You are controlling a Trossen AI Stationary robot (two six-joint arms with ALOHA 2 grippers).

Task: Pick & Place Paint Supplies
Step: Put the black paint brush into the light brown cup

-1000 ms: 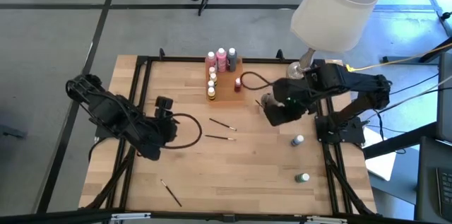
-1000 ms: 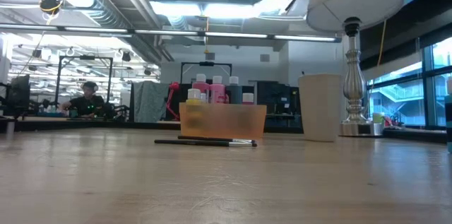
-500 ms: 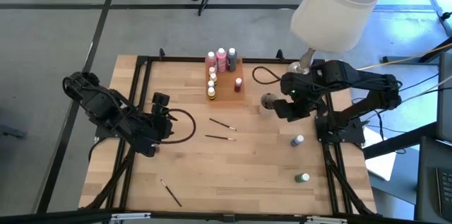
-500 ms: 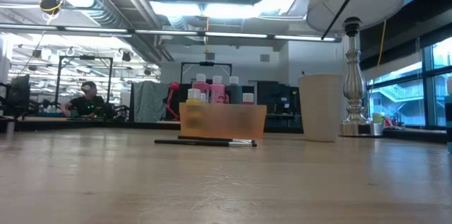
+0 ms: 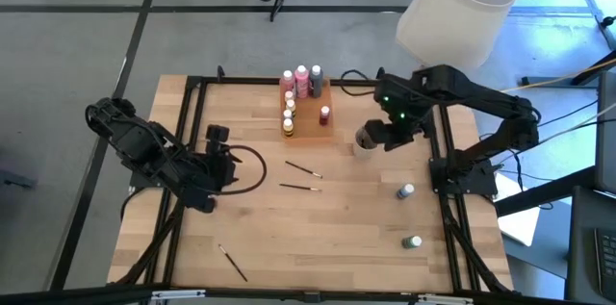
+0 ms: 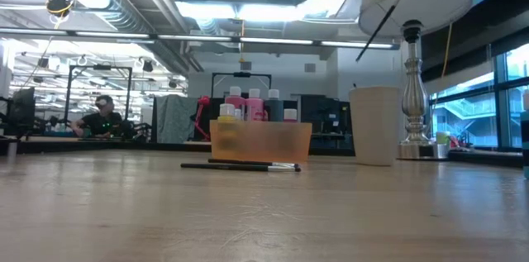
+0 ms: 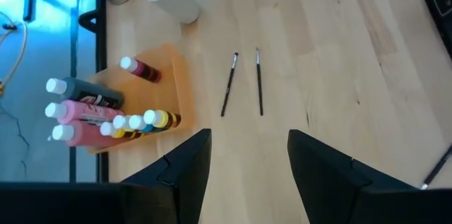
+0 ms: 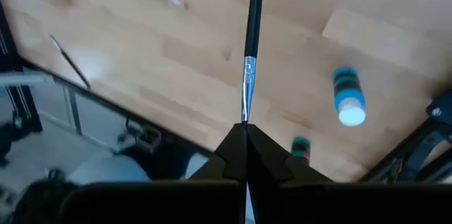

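Observation:
My right gripper (image 8: 244, 131) hangs above the white cup (image 5: 365, 141) at the table's far right, shut on a thin dark paintbrush (image 6: 376, 29). The orange tray (image 5: 314, 117) by the far edge holds several small paint bottles (image 7: 85, 107), standing upright. Two more paintbrushes (image 5: 301, 177) lie flat at mid-table and a third (image 5: 231, 262) lies near the front left. A blue bottle (image 5: 406, 190) and a green bottle (image 5: 412, 241) stand on the wood at the right. My left gripper (image 7: 247, 164) hovers open over the table's left part, holding nothing. My right gripper pinches the paintbrush between its two fingers at the end with the silver ferrule (image 8: 246, 107). The brush runs on in line with the fingers, its dark handle (image 8: 253, 12) slanting down. It is lifted clear, its free end (image 6: 358, 59) above the cup's rim.
A table lamp with a big white shade (image 5: 457, 7) and a metal stem (image 6: 412, 88) stands at the far right corner, close behind the cup. A black frame (image 5: 192, 84) runs along the table's edges. Bare wood lies at mid-table and toward the front.
My right gripper has swung toward the table's far edge and come down, carrying the paintbrush. The cup, earlier covered by the gripper from above, now shows. In the low view the brush has come in from the top and sunk toward the cup.

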